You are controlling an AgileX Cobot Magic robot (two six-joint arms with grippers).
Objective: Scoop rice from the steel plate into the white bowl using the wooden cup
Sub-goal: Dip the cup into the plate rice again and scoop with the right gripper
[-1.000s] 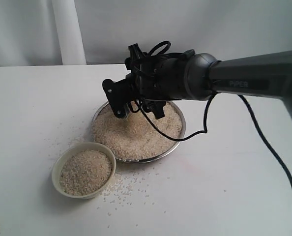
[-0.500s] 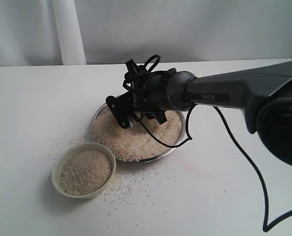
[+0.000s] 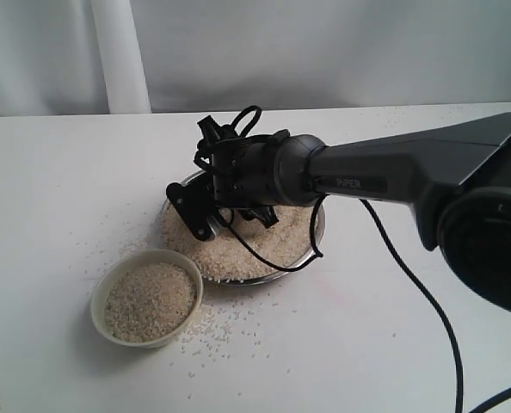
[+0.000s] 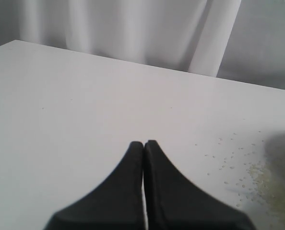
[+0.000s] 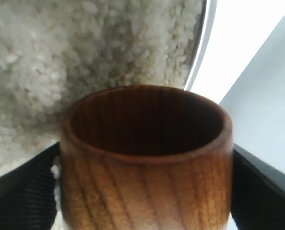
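Boy: Pincers, how many?
Girl: Two. Right pincer (image 5: 145, 189) hugs one wooden cup (image 5: 145, 153), over rice (image 3: 238, 249) in one steel plate (image 3: 305, 256). Left pincer (image 4: 143, 148) is pinched shut. One white bowl (image 3: 96, 303) sits beside the plate.

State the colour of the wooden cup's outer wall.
Reddish-brown wood with darker grain streaks; the right wrist view shows the wooden cup best.

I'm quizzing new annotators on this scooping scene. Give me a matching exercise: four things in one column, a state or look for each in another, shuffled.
1 wooden cup
2 white bowl
3 steel plate
4 left gripper

A shut, holding nothing
B grey metal, widest dish
C clamped between jaws
D small, rice below the rim

Pairs: 1-C, 2-D, 3-B, 4-A
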